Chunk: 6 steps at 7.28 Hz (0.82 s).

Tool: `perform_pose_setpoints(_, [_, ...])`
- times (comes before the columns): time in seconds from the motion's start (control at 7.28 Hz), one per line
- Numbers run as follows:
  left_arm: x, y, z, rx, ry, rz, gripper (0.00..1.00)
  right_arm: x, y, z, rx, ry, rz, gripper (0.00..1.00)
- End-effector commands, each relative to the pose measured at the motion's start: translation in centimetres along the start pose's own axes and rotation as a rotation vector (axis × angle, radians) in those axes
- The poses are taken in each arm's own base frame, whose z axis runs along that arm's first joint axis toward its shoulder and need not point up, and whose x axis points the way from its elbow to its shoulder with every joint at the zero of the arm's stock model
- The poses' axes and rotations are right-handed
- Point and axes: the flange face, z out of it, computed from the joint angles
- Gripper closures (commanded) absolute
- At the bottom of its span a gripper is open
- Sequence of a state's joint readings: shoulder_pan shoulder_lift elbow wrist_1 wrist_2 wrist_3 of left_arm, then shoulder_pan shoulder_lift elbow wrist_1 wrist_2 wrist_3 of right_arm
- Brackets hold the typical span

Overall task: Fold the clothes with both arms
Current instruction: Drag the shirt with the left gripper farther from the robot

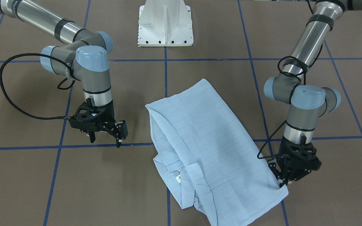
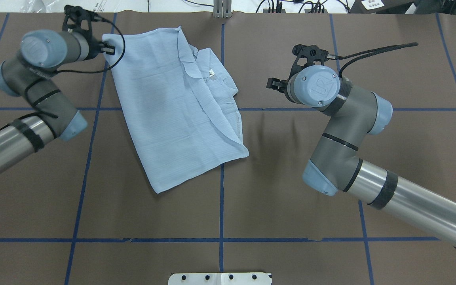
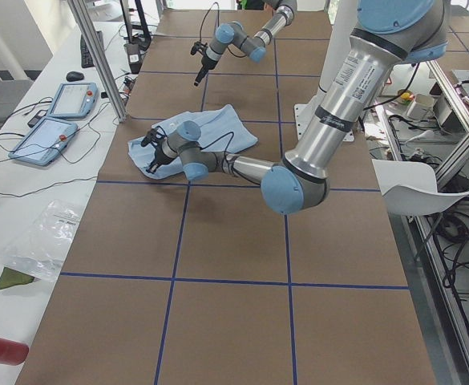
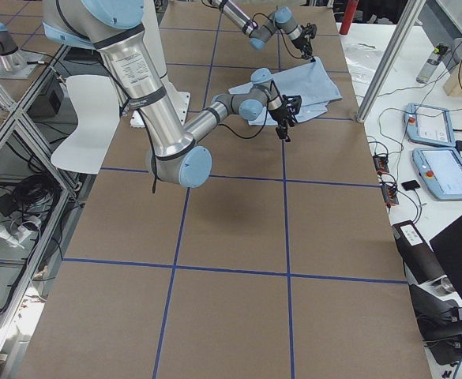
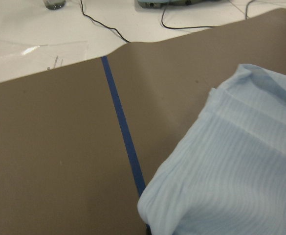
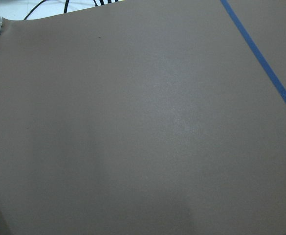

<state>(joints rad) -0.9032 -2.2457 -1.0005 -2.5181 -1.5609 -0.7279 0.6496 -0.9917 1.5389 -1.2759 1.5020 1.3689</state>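
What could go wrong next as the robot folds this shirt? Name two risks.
1. The left gripper seems to pinch only one corner of the shirt; the thin cloth could slip out.
2. The right gripper hangs open, off the shirt; a one-sided pull might drag it and undo the fold.

The shirt (image 1: 200, 131) runs off the bottom edge of the front-facing view, and its top panel covers the layers folded beneath. Its small white label (image 1: 178, 179) is too small to read. The left pincer (image 1: 281, 184) has its tips together at the shirt's corner, with cloth held between them. From overhead, the right pincer (image 1: 105, 142) is mostly hidden behind its own wrist. The left arm (image 1: 308, 37) and right arm (image 1: 39, 18) are cut off by the frame edges. The left wrist view cuts the shirt at its right and bottom edges. In both side views the pincers are too small to judge.
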Motion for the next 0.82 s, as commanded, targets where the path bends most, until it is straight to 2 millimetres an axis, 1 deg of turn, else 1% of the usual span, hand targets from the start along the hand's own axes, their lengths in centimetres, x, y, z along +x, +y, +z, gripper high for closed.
perform_pose_setpoints(0.0, [2.9,-5.9,2.2,0.033,-0.053,-0.011,1.0,-1.0,1.0,-1.2,-0.007,-0.03,-0.001,0.0])
perform_pose_setpoints(0.14, [1.7,-6.3,1.9,0.042,-0.055,-0.006,0.75,-1.3,1.3,-1.7,-0.01,-0.04,0.011,0.0])
perform_pose_setpoints(0.27, [1.0,-5.3,1.0,0.052,-0.041,-0.005,0.01,-2.2,1.6,-2.5,-0.014,-0.058,0.029,0.0])
perform_pose_setpoints(0.41, [1.3,-5.5,-1.4,0.049,0.04,0.052,0.0,-4.5,2.0,-3.7,-0.022,-0.083,0.059,0.0])
perform_pose_setpoints(0.55, [-0.6,-5.6,-2.8,0.004,0.12,0.095,0.0,-7.0,2.3,-4.9,-0.033,-0.074,0.069,0.0])
perform_pose_setpoints(0.69, [-1.3,-4.3,-4.0,-0.013,0.168,0.096,0.0,-10.3,2.6,-6.8,-0.049,-0.033,0.055,0.0])
